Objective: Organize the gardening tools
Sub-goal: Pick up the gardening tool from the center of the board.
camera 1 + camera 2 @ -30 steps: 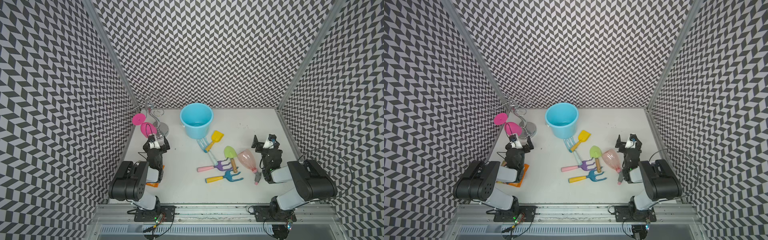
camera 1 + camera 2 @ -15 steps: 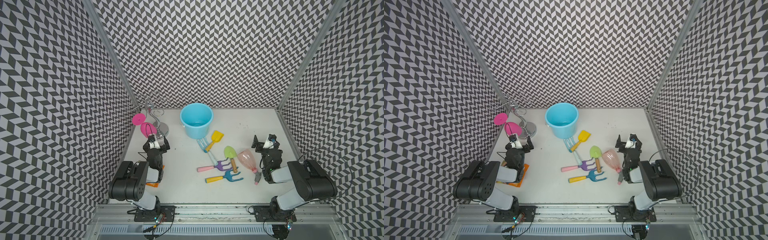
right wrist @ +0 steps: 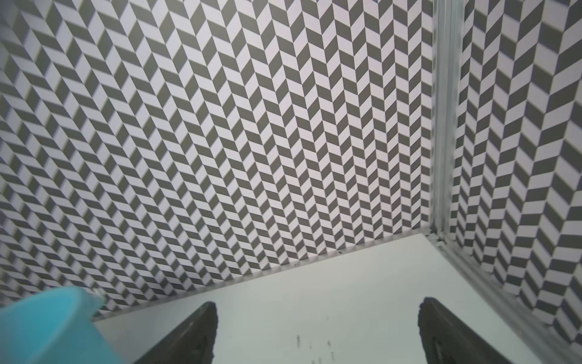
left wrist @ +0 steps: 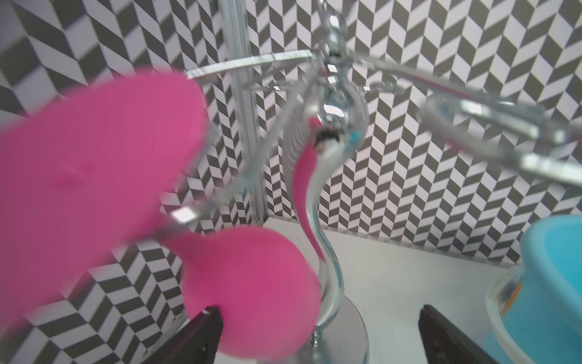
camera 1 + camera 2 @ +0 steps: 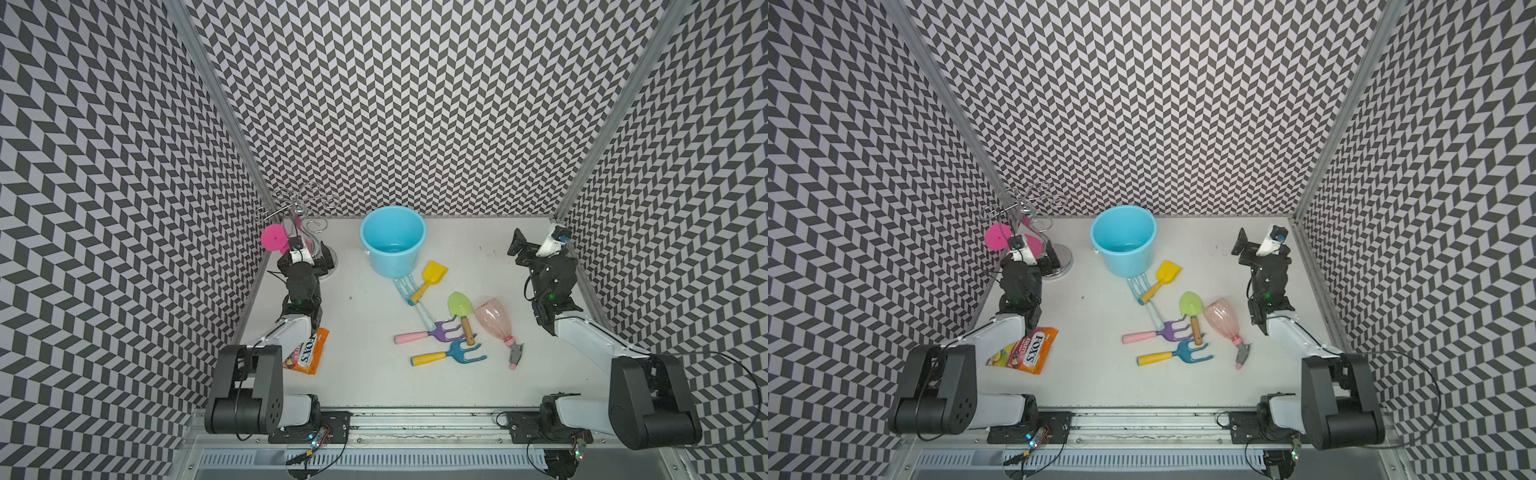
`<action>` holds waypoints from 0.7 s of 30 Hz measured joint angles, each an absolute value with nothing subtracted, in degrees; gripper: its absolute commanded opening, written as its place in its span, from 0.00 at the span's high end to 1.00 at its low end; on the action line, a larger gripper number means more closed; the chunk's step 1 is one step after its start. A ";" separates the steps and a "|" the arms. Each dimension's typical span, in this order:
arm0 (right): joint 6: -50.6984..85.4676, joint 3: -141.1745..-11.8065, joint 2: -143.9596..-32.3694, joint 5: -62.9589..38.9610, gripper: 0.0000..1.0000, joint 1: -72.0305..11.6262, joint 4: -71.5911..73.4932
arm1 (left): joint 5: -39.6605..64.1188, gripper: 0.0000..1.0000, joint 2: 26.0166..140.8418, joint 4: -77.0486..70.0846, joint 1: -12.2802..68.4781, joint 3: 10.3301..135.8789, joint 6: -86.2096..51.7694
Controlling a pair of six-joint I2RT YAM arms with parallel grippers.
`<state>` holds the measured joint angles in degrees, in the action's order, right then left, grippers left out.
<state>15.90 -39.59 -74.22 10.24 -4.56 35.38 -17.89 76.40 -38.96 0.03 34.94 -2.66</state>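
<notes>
Seeing the blue bucket (image 5: 392,243) standing upright at the back of the table (image 5: 361,374). I'm reading both tools as spread wide, gripping nothing: the left gripper (image 4: 318,334) is sitting by the magenta wine glass (image 4: 252,293) on the chrome rack (image 4: 330,268), the right gripper (image 3: 316,331) near the right wall. The gardening tools are lying clustered mid-table in front of the bucket: spray bottle (image 5: 494,322), purple fork (image 5: 444,330), blue fork (image 5: 461,352), pale-blue fork (image 5: 407,286), green trowel (image 5: 460,307), yellow scoop (image 5: 434,274).

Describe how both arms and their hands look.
The left arm and right arm match: white link shells, black joints, bulky black shoulder housings, thin black cables, a green light near each wrist. The left hand and right hand each show two dark tapered fingers.
</notes>
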 measured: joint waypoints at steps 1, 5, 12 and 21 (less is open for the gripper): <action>18.55 -40.97 -73.89 10.24 0.01 -4.49 32.93 | -18.00 0.00 75.75 -37.08 -0.38 35.90 -2.63; 32.82 -45.01 -72.79 6.74 0.00 -2.85 23.57 | -18.63 0.00 73.67 -30.30 -1.67 38.76 -2.63; 38.85 -46.19 -72.73 -7.73 0.12 -2.24 14.68 | -18.68 0.00 71.11 -20.93 -2.07 40.16 -2.63; 35.79 -57.36 -78.94 -16.45 0.14 -8.36 -2.76 | -18.85 0.00 68.42 -8.71 3.84 44.05 -2.63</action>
